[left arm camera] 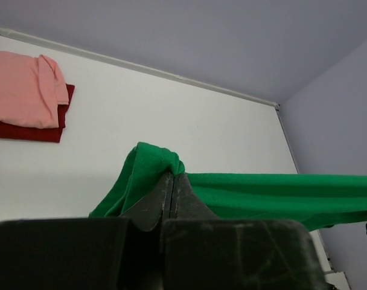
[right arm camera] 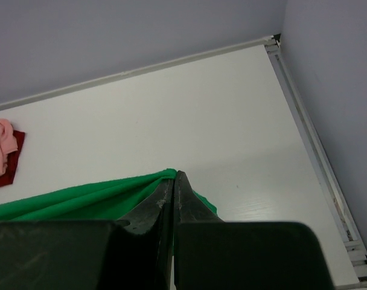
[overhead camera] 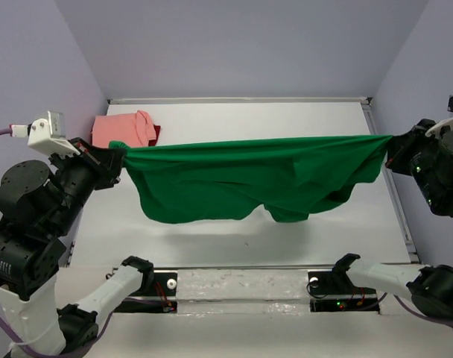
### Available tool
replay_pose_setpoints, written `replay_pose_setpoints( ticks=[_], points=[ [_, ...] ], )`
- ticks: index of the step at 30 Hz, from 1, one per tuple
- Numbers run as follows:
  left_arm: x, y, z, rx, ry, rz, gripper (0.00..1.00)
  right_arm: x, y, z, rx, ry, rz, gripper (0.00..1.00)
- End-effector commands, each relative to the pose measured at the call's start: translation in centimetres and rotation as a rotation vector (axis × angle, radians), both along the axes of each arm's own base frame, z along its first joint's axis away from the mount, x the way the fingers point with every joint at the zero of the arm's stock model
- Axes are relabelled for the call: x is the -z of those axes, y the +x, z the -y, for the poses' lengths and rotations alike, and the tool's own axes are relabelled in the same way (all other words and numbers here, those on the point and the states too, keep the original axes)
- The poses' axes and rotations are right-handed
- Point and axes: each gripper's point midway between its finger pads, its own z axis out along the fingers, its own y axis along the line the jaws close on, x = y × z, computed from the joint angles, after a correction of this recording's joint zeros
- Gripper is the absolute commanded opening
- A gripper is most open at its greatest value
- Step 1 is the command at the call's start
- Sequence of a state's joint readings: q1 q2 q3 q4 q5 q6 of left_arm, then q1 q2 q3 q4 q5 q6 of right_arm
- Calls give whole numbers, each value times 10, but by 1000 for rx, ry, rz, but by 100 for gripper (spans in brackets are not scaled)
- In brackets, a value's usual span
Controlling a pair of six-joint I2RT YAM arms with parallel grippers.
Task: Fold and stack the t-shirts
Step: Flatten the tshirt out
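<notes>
A bright green t-shirt (overhead camera: pixel 249 179) hangs stretched in the air between my two grippers, its lower edge sagging above the table. My left gripper (overhead camera: pixel 116 155) is shut on its left end (left arm camera: pixel 156 163); my right gripper (overhead camera: pixel 391 149) is shut on its right end (right arm camera: pixel 141 193). In both wrist views the jaws stand pressed together with green cloth pinched at the tips of the left gripper (left arm camera: pixel 173 176) and the right gripper (right arm camera: pixel 174 175). At the back left a folded salmon pink t-shirt (overhead camera: pixel 122 128) lies on a folded dark red t-shirt (overhead camera: pixel 156 134).
The white table (overhead camera: pixel 286 119) is bounded by a raised rail along its back edge (overhead camera: pixel 241 99) and right edge (overhead camera: pixel 396 201). Lavender walls close in on three sides. The arm bases (overhead camera: pixel 137 280) sit at the near edge.
</notes>
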State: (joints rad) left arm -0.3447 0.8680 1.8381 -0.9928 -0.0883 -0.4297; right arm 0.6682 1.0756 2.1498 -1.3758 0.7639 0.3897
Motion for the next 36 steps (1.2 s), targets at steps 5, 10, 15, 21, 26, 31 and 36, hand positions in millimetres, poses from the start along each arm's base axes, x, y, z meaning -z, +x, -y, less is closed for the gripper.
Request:
replay_pose_setpoints(
  ticks=[5,10,15,21,26,31,36],
  points=[
    [39,27,-8,-84,44,-52,0,43,-4,20,113,-126,-138,0],
    [69,56,-1,-98,73,-108,0,60,23,3,117,-188,-182,0],
    [95,96,14,-97,88,-158,0,82,72,-46,38,-217,-220,0],
    [120,154,36,-78,142,-213,0,105,147,-88,4,-292,-252,0],
    [143,193,57,-29,156,-247,0,130,198,-93,-20,-294,-291,0],
    [168,226,67,-27,187,-279,0,150,235,-86,-27,-314,-333,0],
    [184,250,79,0,192,-291,0,171,265,-78,-72,-294,-365,0]
  ],
)
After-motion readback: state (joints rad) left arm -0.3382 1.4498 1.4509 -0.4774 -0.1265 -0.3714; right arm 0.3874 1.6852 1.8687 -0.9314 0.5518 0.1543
